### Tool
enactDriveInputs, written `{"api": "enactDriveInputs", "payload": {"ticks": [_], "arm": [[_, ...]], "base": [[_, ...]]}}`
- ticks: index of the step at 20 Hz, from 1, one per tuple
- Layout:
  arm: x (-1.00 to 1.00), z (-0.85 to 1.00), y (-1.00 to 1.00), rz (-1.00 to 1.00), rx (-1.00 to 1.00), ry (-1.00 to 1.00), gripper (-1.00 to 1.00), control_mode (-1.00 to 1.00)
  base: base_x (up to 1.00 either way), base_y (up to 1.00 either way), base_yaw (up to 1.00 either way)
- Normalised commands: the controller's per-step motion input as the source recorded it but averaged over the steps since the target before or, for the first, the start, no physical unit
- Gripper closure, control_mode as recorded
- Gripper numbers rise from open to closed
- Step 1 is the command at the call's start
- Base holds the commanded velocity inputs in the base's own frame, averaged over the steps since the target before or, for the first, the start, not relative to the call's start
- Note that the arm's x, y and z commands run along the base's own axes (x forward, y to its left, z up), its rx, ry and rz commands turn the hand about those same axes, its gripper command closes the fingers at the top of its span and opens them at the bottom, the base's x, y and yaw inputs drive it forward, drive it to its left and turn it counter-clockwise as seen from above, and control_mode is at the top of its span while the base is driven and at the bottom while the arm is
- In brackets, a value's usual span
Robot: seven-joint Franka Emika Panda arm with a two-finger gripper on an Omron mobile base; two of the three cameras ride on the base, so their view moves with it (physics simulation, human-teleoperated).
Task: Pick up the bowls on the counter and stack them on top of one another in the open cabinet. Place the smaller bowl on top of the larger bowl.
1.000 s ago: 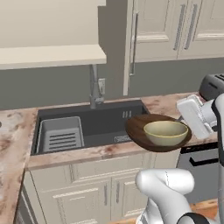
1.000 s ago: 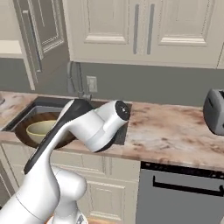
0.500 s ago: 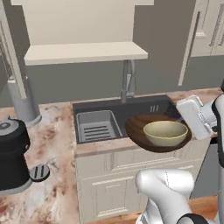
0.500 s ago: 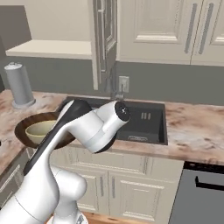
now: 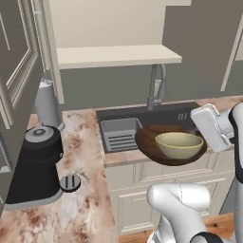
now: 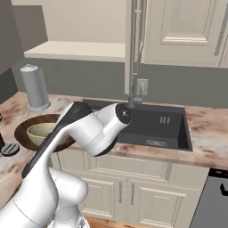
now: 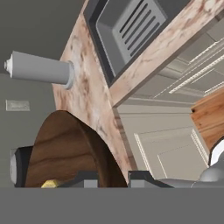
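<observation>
The base has driven leftward along the marbled pinkish-beige worktop (image 5: 85, 142), bringing the open cream cabinet's bare shelf (image 5: 114, 54) overhead. The pincer (image 7: 113, 178) stays closed on the wide dark brown bowl's (image 5: 149, 142) rim, carrying it in the air before the worktop's front edge, pale olive-tan bowl (image 5: 179, 144) nested inside. Lifting to the shelf likely remains.

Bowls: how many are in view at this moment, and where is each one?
2. The larger bowl is held up in front of the sink; the smaller bowl sits inside it.

no readable text, no labels, no brands, no numbers on anything
</observation>
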Motion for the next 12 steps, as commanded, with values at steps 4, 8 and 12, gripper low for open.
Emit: {"api": "enactDriveInputs", "payload": {"ticks": [4,8,12], "arm": [[0.0,0.0,0.0,0.0,0.0,0.0,1.0,1.0],[0.0,0.0,0.0,0.0,0.0,0.0,1.0,1.0],[0.0,0.0,0.0,0.0,0.0,0.0,1.0,1.0]], "base": [[-0.02,0.2,-0.02],[0.03,0.06,0.0],[0.33,0.37,-0.02]]}}
